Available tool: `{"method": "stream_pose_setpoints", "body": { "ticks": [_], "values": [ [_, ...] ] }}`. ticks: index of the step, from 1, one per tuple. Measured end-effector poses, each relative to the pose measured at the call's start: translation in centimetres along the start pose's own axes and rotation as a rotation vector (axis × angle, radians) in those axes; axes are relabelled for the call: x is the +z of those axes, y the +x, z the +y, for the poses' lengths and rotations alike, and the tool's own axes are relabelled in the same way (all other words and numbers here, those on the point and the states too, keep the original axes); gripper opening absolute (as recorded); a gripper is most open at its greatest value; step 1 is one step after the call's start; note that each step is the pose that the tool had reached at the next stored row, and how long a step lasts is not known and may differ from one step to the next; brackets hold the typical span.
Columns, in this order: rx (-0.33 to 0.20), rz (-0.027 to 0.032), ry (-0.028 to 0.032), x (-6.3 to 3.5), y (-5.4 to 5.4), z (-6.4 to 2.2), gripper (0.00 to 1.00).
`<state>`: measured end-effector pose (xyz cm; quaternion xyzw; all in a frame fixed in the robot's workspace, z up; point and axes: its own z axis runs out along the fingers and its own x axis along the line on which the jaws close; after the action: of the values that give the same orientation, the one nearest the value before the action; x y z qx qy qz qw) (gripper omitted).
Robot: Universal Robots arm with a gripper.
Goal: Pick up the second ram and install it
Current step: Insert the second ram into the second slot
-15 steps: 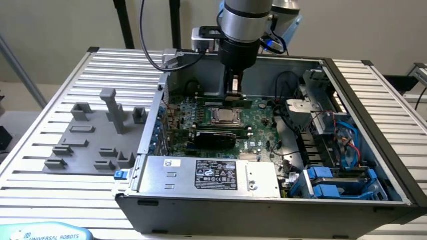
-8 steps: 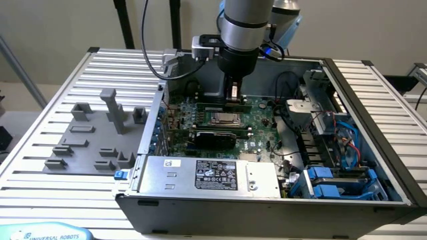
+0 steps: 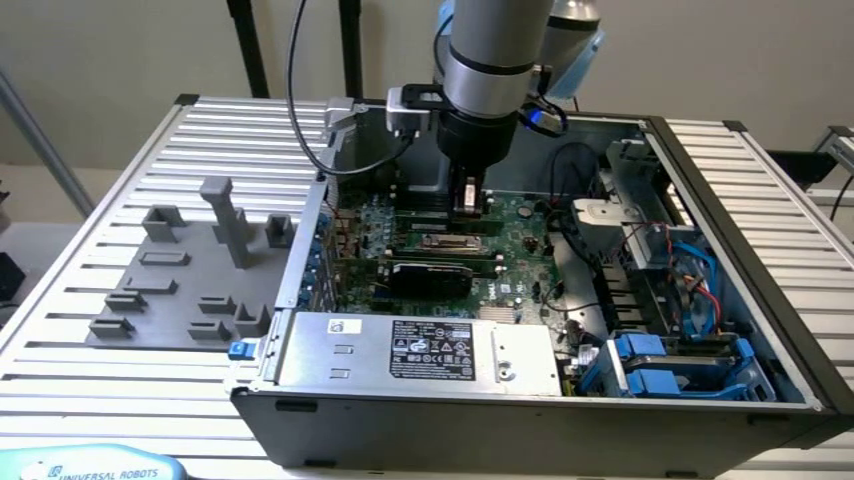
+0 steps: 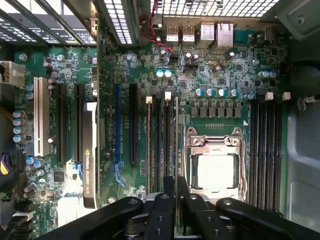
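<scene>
One arm (image 3: pixel 497 60), one gripper (image 4: pixel 175 200), one ram (image 3: pixel 469 203) in it. One case (image 3: pixel 534 425). One black card (image 4: pixel 90 155). One white slot (image 4: pixel 41 122), one blue slot (image 4: pixel 117 125). One chip socket (image 4: pixel 215 167). Four dark slots (image 4: pixel 265 150) in a row. Two blue trays (image 3: pixel 643 347). One power box (image 3: pixel 427 350).

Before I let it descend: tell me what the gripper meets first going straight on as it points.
Most likely the memory slots beside the CPU socket; the gripper points down at them with nothing seen between, though depth is unclear.
</scene>
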<state>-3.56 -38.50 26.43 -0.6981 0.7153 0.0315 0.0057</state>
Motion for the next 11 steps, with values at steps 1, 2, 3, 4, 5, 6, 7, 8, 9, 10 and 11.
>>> {"method": "stream_pose_setpoints", "body": {
  "ticks": [1, 2, 3, 4, 5, 6, 7, 8, 9, 10, 11],
  "values": [
    [0.0, -0.001, 0.0, 0.18, 0.0, -0.04, 0.14],
    [0.0, -0.0022, 0.0, 0.34, 0.0, -0.06, 0.14],
    [0.0, -0.0028, 0.0, 0.52, 0.1, -0.07, 0.14],
    [0.0, -0.0029, 0.0, 0.7, 0.1, -0.08, 0.14],
    [0.0, -0.0031, 0.0, 0.89, 0.1, -0.09, 0.14],
    [0.0, -0.0032, 0.0, 1.07, 0.1, -0.1, 0.14],
    [0.0, -0.0032, 0.0, 1.25, 0.1, -0.11, 0.14],
    [0.0, -0.0031, 0.0, 1.43, 0.1, -0.11, 0.14],
    [0.0, -0.003, -0.0001, 1.61, 0.2, -0.12, 0.14],
    [0.0, -0.0031, -0.0001, 1.79, 0.2, -0.13, 0.14],
    [-0.001, -0.0031, -0.0002, 1.97, 0.2, -0.13, 0.14]
  ]
}}
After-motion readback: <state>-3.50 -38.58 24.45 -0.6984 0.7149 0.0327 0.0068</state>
